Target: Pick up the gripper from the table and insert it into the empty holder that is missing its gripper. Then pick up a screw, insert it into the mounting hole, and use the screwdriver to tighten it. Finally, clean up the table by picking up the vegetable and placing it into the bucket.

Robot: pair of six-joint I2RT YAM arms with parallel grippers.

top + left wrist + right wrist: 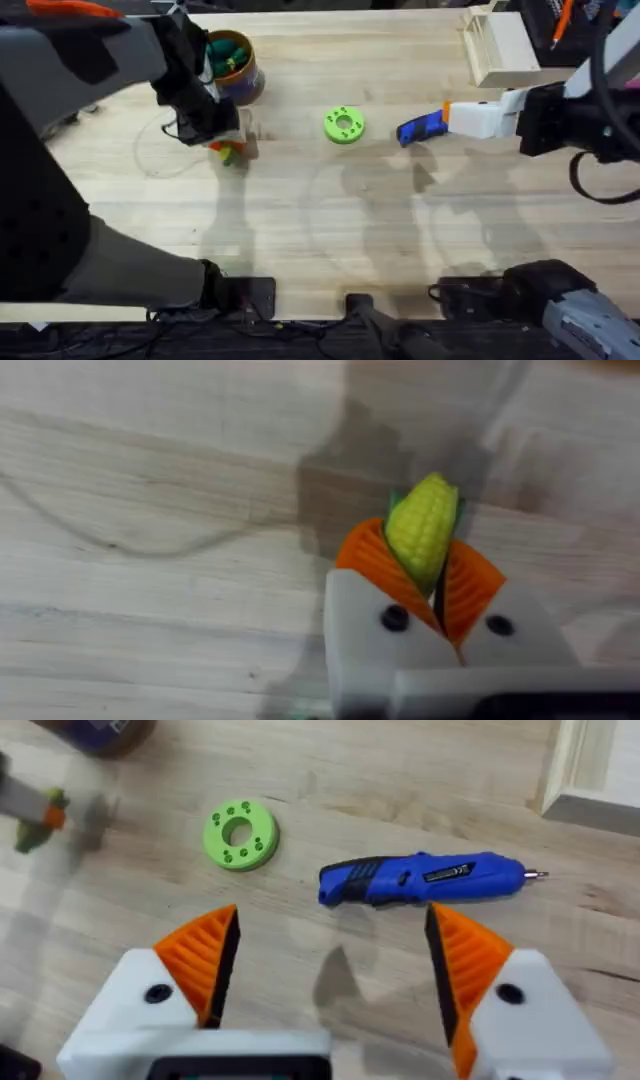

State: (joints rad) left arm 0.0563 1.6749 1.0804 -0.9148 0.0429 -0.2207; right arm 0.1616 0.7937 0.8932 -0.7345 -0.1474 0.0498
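Wooden desk [300,220], wide shot: left arm reaches out twd the far-left corner, right arm hangs over the far-right side. Near the left arm sits the bucket [243,82], some toy veg already inside. Mid-desk lies a green disc [344,125]; beside it, under the right arm, the screwdriver [420,880] rests flat on the wood, long axis running roughly across the desk, metal tip aimed at the wooden box [497,45] side, grip end twd the disc.

Left gripper [432,582]: jaws closed on the vegetable [424,528], a small yellow corn cob w/ green husk, pinched between the orange pads. Cob's long axis runs out along the fingers, pointed end leading away from the wrist; in the overhead it sits just short of the bucket, close to the desk. Right gripper [330,970]: jaws spread wide, nothing held, hovering above the screwdriver.

Step in hand, by the look of it: clean-up, corn to bucket. To do it well: lift enough to clear the rim, centre over the opening, release only once the cob is above the veg inside, not the rim.
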